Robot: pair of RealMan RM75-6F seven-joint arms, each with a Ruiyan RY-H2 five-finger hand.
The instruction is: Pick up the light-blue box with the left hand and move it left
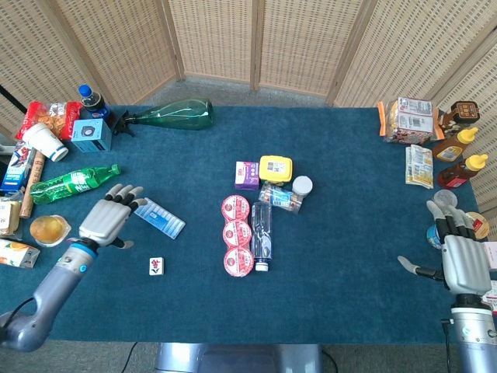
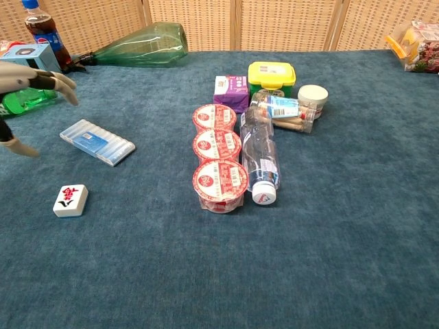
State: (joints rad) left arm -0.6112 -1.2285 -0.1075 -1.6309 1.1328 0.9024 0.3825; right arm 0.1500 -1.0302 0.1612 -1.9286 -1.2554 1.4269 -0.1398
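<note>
light-blue box (image 1: 159,217), just right of left hand (image 1: 107,218)

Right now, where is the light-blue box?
Left half of the table, light-blue box lies flat between the left hand and the red-lidded cups, above the mahjong tile.

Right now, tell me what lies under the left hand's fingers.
The left hand hovers open, its fingers reaching over the far-left end of the light-blue box. The rest of the box lies uncovered on the blue tablecloth. Whether they touch it cannot be told.
</note>
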